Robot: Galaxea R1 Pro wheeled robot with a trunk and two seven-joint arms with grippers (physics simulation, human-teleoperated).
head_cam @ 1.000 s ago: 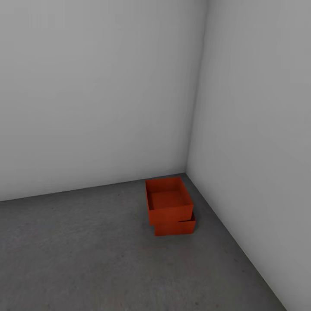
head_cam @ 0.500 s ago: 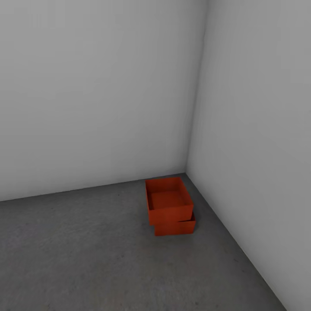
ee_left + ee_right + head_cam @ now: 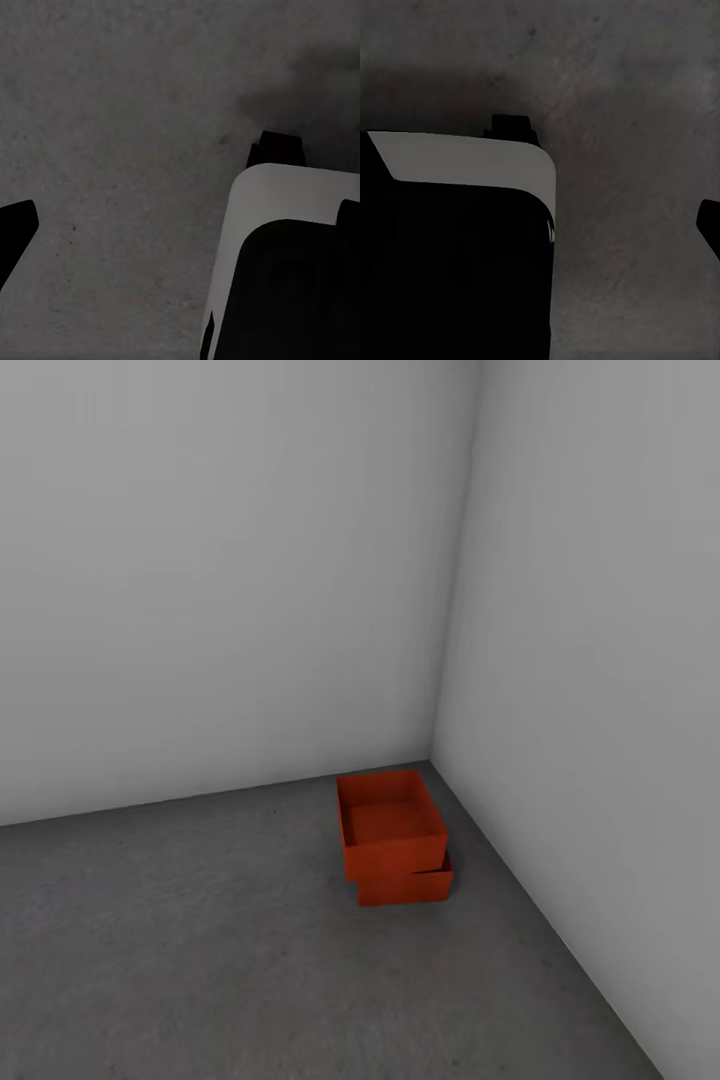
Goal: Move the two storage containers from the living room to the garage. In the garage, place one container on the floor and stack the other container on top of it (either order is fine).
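Head view: the two storage containers, upper container (image 3: 392,825) nested slightly askew on the lower container (image 3: 405,886), stood on the concrete floor (image 3: 200,940) in the garage corner, where a base nudge could topple them; neither gripper's opening could be judged.

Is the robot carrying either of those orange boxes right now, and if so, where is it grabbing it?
No. Both storage containers sit stacked on the concrete floor in the corner, with no gripper touching them. The wrist views look down at bare floor, with nothing held.
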